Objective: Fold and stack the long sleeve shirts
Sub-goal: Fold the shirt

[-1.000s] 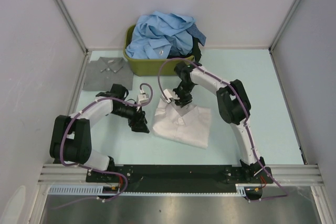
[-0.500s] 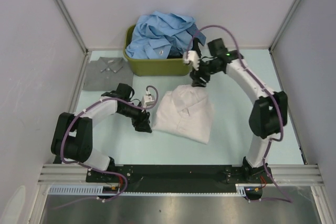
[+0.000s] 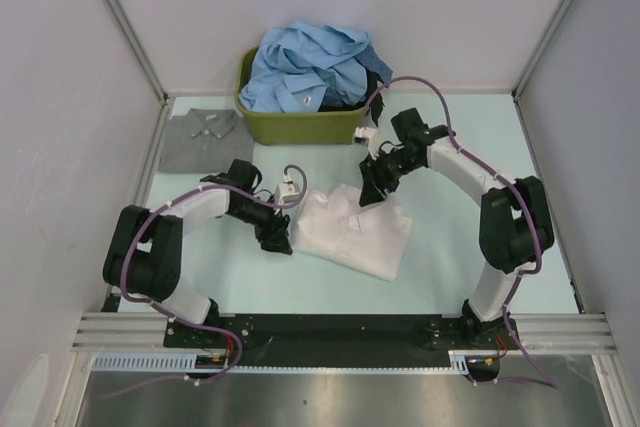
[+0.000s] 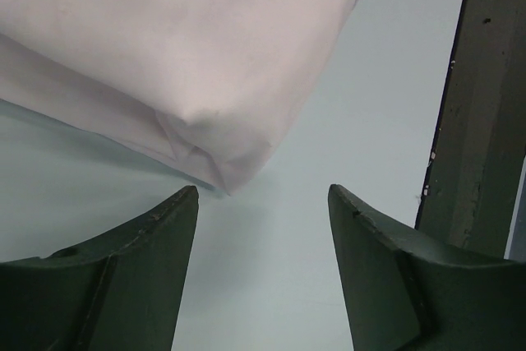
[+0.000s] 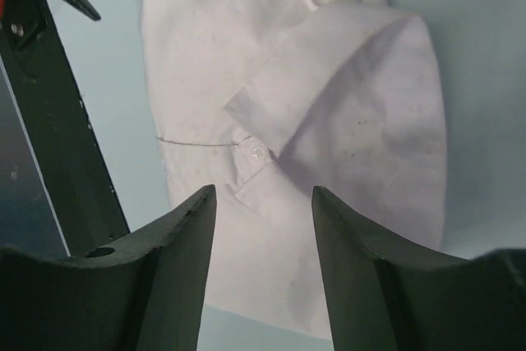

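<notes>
Right gripper (image 3: 370, 192) has swung back from the right end of the tub (image 3: 300, 127), where it hung half a second ago, and now sits over the collar end of the white shirt (image 3: 355, 237). That shirt has dropped back toward the near side at its far edge. It is folded into a rough rectangle and lies flat in the middle of the desk (image 3: 450, 247), a little closer to the near edge than the far one, collar toward the far edge.

From the right wrist, the jaws stand spread, one finger (image 5: 177, 260) on either side of the collar and its button, nothing pinched. Whether the tips touch the cloth, I can't tell.

Left gripper (image 3: 278, 240) has edged in a touch and is right at the shirt's left side. Its wrist view shows the jaws wide apart and empty, with a folded corner of the white shirt just ahead of the gap and bare desk beneath.

Over by the far edge, left of centre, the tub is heaped with blue shirts (image 3: 310, 67) that rise above its rim, and a dark shirt (image 3: 377, 80) is tucked at the right of the pile. Grey shirt (image 3: 200, 139) lies flat toward the far left corner, just beside the tub and well apart from the white one.
</notes>
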Tool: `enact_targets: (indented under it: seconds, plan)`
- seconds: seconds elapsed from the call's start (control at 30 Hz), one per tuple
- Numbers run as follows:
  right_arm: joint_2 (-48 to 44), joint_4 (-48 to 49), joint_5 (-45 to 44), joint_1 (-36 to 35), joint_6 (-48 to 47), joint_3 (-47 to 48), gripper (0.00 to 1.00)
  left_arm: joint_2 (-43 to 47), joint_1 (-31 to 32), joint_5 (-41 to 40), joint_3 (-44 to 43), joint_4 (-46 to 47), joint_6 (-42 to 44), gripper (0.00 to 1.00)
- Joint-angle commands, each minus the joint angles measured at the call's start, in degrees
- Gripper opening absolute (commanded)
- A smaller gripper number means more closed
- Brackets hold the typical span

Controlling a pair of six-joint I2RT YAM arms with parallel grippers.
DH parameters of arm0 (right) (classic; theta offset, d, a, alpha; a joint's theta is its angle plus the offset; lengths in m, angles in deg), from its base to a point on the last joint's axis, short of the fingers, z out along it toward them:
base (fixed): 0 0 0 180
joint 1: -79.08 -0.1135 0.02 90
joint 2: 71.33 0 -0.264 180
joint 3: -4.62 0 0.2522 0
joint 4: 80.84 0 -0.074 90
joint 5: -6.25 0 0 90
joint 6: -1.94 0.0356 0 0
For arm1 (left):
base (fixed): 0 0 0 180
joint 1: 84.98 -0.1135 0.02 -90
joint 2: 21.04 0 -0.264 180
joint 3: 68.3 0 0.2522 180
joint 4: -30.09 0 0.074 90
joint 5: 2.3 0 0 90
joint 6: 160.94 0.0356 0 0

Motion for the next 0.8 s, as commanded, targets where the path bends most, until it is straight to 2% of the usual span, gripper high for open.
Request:
enact_targets:
  seconds: [0.0,0.1,0.23,0.33,0.43,0.63,0.77]
  plan:
    - [-2.9,-1.3,2.9,5.8,6.7,2.5,0.56,-1.5,0.0,3.6,-3.6,3.8,-4.0,0.71]
    - [-6.9,-2.7,4.2,9.7,13.6,-3.0,0.59,-2.5,0.8,4.8,-5.7,4.8,-5.7,0.72]
    - [-11.6,-1.9,4.2,19.3,23.6,-12.1,0.62,-4.9,2.6,5.0,-8.1,5.5,-6.7,0.73]
    - [-12.4,-1.2,4.6,24.0,26.2,-17.7,0.62,-6.5,3.0,5.7,-9.7,4.7,-7.4,0.67]
    - [-11.9,0.1,6.3,24.5,27.6,-21.5,0.63,-7.4,3.0,6.3,-10.3,0.8,-4.7,0.57]
    - [-8.5,2.5,8.6,24.4,30.0,-27.3,0.63,-7.9,3.0,7.3,-9.0,-0.5,-2.8,0.55]
    - [-4.8,3.7,10.2,23.5,28.7,-28.8,0.60,-7.8,3.0,8.1,-9.5,-1.9,-2.6,0.38]
